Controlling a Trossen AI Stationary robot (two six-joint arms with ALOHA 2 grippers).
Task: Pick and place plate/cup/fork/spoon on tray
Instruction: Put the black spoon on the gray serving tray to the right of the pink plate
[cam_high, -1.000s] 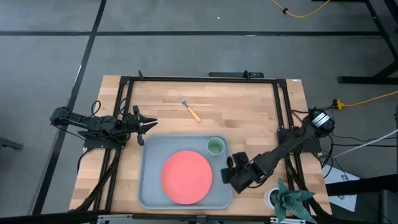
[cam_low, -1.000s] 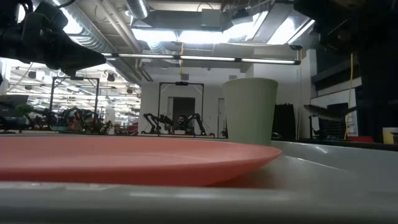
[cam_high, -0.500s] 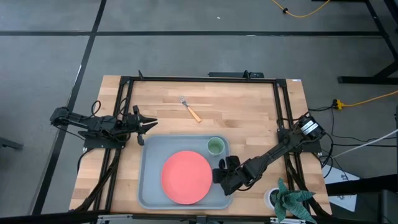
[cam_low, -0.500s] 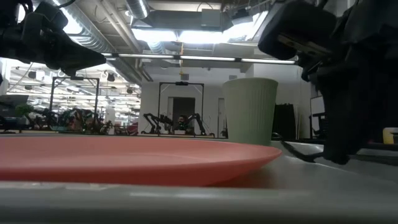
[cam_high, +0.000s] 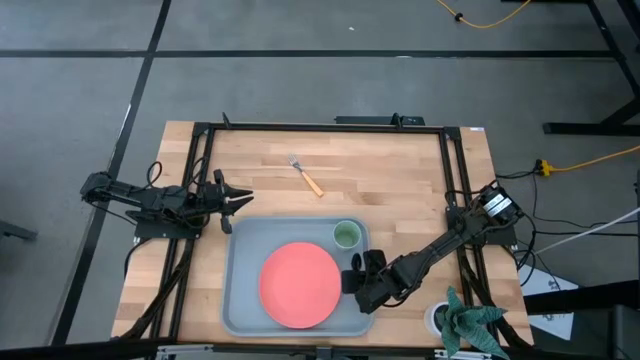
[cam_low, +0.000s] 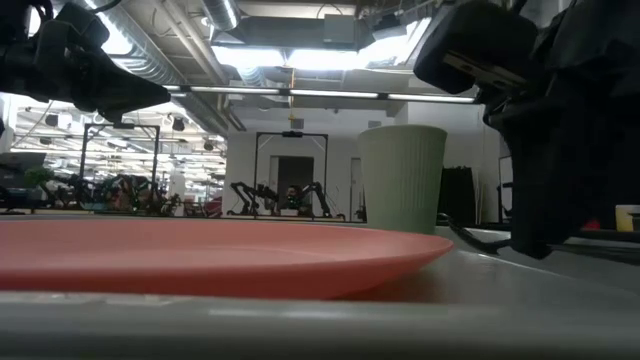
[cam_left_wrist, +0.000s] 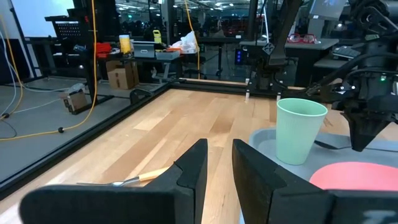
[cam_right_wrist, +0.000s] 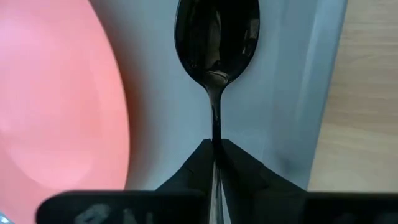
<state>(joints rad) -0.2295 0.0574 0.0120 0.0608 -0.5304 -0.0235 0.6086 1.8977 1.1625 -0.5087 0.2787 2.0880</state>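
The blue-grey tray (cam_high: 240, 262) lies at the table's near middle. The coral-red plate (cam_high: 300, 283) lies flat in it, and the pale-green cup (cam_high: 346, 234) stands upright in its far right corner. The fork (cam_high: 305, 176) lies on the wood beyond the tray. My right gripper (cam_high: 351, 281) is low over the tray's right part, between the plate and the rim, shut on the dark spoon (cam_right_wrist: 217, 37). My left gripper (cam_high: 240, 198) waits just left of the tray's far left corner, its fingers slightly apart and empty. My right gripper pinches the spoon's thin handle (cam_right_wrist: 215, 127) between its two fingertips, a little behind the bowl. The fingers come from above, from the table's right. The bowl (cam_right_wrist: 217, 34) faces up over the tray floor and points toward the cup. Whether it touches the floor, I cannot tell.
A white pot with a green plant (cam_high: 462, 318) stands at the near right corner, close behind my right arm. Black frame rails (cam_high: 455, 170) run along the table's left, right and far sides. Bare wood lies beyond the tray around the fork.
My right gripper has carried the spoon toward the table's left, from just outside the tray's right rim to over the tray floor beside the plate, and down. It has stayed nearly still for the last half second.
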